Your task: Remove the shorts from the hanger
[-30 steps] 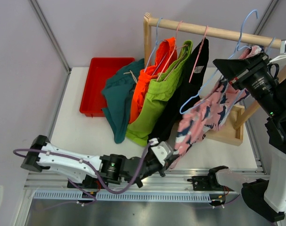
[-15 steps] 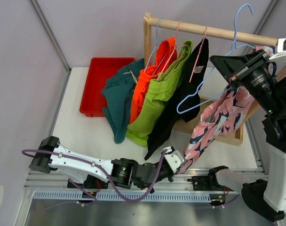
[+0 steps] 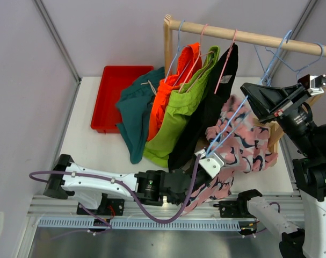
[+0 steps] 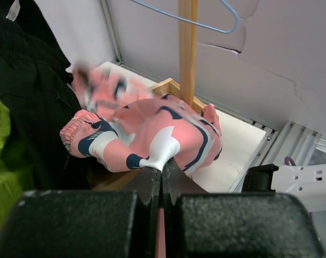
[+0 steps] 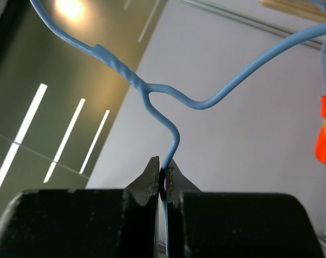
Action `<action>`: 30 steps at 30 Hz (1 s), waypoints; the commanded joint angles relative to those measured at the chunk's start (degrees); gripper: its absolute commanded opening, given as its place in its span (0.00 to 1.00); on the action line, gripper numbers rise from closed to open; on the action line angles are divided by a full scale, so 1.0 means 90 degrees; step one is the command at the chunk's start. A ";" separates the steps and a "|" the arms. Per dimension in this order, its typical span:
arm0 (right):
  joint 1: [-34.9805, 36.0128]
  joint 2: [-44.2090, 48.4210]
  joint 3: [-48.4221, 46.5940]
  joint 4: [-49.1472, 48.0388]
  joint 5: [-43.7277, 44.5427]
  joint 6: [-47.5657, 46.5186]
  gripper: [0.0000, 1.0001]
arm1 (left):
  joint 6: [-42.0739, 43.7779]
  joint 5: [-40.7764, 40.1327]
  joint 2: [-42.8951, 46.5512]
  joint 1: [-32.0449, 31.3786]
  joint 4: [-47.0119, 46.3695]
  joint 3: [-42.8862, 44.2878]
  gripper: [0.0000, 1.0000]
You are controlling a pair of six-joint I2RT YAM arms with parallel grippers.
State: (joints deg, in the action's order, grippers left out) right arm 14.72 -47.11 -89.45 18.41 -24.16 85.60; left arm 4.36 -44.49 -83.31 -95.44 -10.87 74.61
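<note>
At the left, a red tray (image 3: pixel 106 102) sat on the bench (image 3: pixel 93 145). Beside it lay the dark teal shorts (image 3: pixel 133 115), and the orange shorts (image 3: pixel 168 91), lime green shorts (image 3: pixel 176 118) and black shorts (image 3: pixel 211 102) hung under the wooden rail (image 3: pixel 248 37). The left tool (image 4: pixel 163 171) was pressed together, pinching a fold of the pink patterned shorts (image 4: pixel 168 129), which hung above the bench. At the right, the right tool (image 5: pixel 161 171) was clamped on the blue hanger (image 5: pixel 122 67), whose lower end was above the pink cloth.
</note>
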 commanded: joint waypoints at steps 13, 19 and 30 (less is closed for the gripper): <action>-0.0344 -0.0740 0.0446 -0.1147 -0.0682 -0.0244 0.00 | -0.1342 -0.0914 0.0906 -0.1220 0.3491 0.0333 0.00; -0.1673 -0.1093 0.1169 -0.3000 -0.1552 0.0683 0.00 | -0.2807 -0.2146 0.1355 -0.2081 0.6065 0.1035 0.00; -0.2602 -0.1367 0.1715 -0.3921 -0.1592 0.0957 0.00 | -0.5241 -0.3202 0.1355 -0.2209 1.0564 0.2590 0.00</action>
State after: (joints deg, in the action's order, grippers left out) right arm -7.57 -60.42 -75.33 -10.15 -36.58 92.49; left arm -34.79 -68.27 -72.77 -115.66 66.98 96.73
